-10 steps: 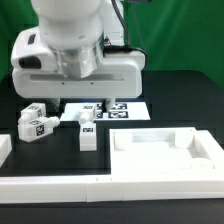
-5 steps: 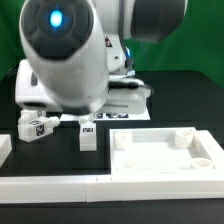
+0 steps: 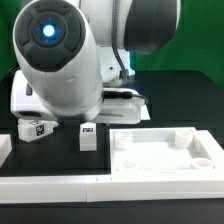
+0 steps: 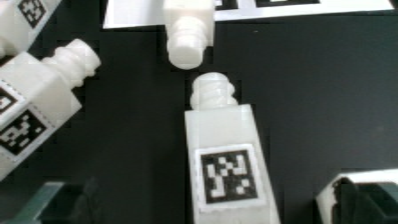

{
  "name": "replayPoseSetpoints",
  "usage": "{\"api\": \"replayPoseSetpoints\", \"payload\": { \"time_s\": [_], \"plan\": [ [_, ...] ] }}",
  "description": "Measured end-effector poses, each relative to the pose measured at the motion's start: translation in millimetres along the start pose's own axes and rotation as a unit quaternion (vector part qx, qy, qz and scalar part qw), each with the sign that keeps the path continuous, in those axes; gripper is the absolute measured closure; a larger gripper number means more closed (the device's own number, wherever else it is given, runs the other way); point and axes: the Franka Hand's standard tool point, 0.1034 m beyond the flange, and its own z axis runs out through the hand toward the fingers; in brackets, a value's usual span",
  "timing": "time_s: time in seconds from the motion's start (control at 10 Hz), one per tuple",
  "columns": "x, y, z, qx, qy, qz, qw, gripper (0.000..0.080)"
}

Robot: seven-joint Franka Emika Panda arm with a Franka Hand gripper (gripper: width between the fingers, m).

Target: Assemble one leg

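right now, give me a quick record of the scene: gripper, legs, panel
gripper: open, holding nothing
nearest leg: centred in the wrist view, tag up, not gripped
second leg: its tip faces the nearest leg's tip, a gap between them
panel: on the exterior view's right, no leg on it

The leg, a stubby white post, lies flat on the black desk with its square tag facing up. Its ribbed tip points at a second leg, just apart. A third leg lies nearby.
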Motion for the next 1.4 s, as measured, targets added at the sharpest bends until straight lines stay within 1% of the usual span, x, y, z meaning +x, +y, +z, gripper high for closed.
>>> {"api": "replayPoseSetpoints", "payload": {
  "time_s": [0.8, 1.0, 1.4],
  "plan": [
    [11.8, 1.6, 12.8, -0.003, 0.007, 0.002, 1.0, 0.0151],
    [14.0, 2.6, 18.9, -0.003, 0.001, 0.004, 1.0, 0.0151],
    [13.3, 2.9, 18.9, -0.003, -0.002, 0.004, 1.0, 0.0151]
  ]
}}
